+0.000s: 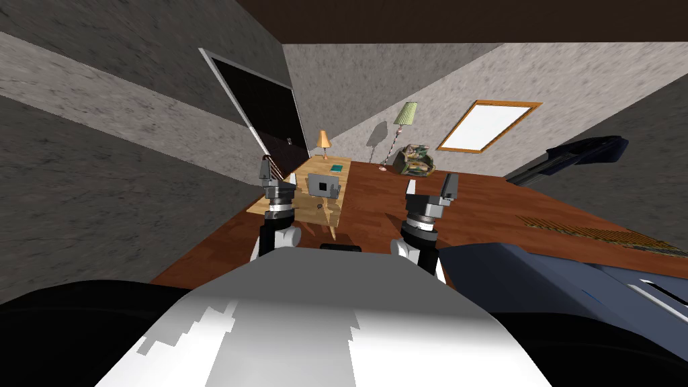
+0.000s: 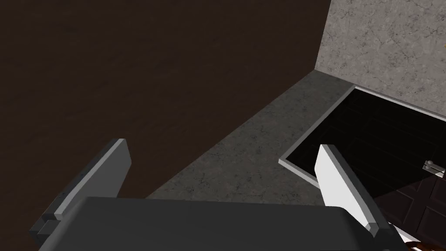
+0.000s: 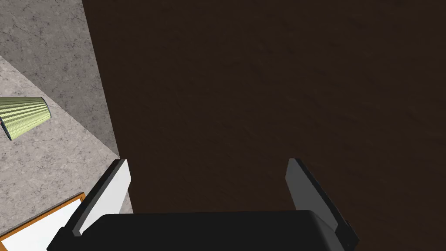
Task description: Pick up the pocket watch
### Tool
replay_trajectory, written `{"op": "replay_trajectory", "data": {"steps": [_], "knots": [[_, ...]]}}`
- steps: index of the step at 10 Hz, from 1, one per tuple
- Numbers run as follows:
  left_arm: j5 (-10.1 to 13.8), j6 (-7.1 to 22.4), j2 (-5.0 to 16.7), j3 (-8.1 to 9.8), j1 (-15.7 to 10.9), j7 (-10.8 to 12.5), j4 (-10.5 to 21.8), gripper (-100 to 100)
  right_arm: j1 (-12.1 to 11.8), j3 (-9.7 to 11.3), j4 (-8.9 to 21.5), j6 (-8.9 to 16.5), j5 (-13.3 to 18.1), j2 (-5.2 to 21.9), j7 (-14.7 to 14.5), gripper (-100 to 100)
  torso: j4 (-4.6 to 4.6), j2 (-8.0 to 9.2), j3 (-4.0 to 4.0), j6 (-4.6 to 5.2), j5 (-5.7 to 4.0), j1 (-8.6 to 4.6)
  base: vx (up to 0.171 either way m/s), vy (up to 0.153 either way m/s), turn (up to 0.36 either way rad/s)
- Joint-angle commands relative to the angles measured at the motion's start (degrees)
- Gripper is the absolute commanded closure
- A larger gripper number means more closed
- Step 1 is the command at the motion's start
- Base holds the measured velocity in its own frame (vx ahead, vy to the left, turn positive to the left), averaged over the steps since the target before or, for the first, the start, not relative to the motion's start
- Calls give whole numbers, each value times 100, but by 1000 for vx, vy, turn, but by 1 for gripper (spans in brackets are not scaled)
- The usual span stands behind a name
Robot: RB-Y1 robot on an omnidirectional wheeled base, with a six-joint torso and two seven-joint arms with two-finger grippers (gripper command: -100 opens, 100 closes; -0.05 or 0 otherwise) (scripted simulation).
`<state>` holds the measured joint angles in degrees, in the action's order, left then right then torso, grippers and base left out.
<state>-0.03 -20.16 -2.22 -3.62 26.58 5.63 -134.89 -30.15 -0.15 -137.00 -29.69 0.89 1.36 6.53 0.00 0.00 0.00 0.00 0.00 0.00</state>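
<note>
The left gripper [image 1: 279, 172] is built as a dark grey box. Two thin, blade-like fingers [image 2: 335, 183] are carried on it: one is rendered near white and the other mid grey. Each blade has a darker edge and a small stepped foot at its root. The right gripper [image 1: 430, 185], seen at 3 o'clock of the left one, is made the same way. Its body [image 3: 204, 231] is drawn as a flat, near-black block with rounded corners. Beneath each box a ribbed wrist collar [image 1: 277, 201] in silver and dark bands is fitted. The left forearm [image 1: 267, 236] is coloured black with a white shell at its side, and the right forearm [image 1: 420, 252] is finished likewise.
</note>
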Motion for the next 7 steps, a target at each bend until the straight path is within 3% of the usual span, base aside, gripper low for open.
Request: {"op": "replay_trajectory", "data": {"steps": [1,7], "knots": [[100,155,226,94,-48,-9,108,-100,0,0,0,0,0,0,0,0,0,0,0,0,0,0,-17,-43,14],[675,1055,976,588,-329,-60,798,-100,0,1,0,0,0,-1,0,0,1,5,3,0,-10,-45,-19,-106,18]]}}
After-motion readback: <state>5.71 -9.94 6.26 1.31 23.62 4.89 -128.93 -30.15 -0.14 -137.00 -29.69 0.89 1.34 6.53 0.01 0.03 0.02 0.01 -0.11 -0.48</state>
